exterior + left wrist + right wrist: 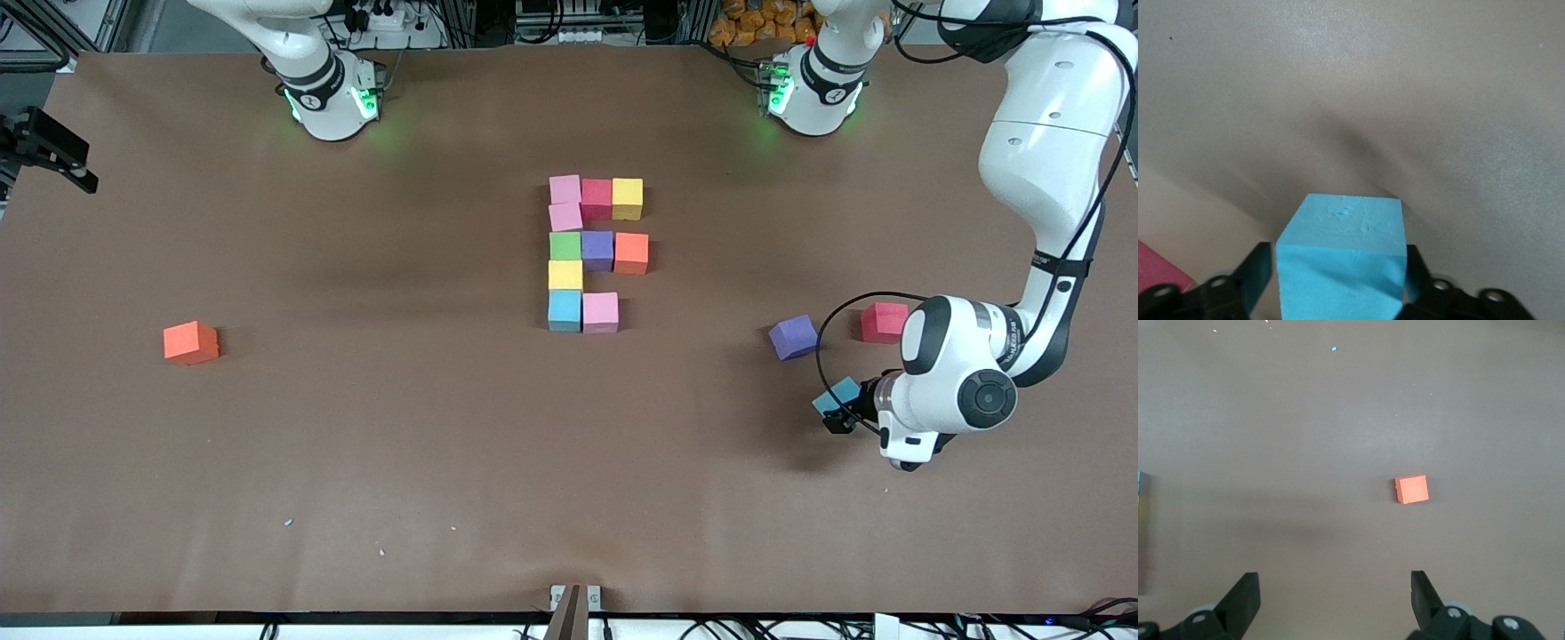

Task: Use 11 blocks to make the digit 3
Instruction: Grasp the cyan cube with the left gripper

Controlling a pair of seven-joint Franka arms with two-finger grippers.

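Several blocks form a figure mid-table: a pink block [564, 188], red [597, 197] and yellow [627, 197] make its row farthest from the camera, a light blue one [564, 310] and a pink one [600, 312] its nearest. Toward the left arm's end of the table, my left gripper [843, 411] [1338, 248] is closing on a loose light blue block [834, 395] [1341, 257], one finger at each side. My right gripper [1333, 577] is open and holds nothing, high over the table near a loose orange block [1412, 489] [190, 342].
A loose purple block [793, 337] and a red block [884, 322] lie close to the left gripper, farther from the camera than it. The red block's corner [1155, 270] shows in the left wrist view. Small pale specks [288, 522] lie near the front edge.
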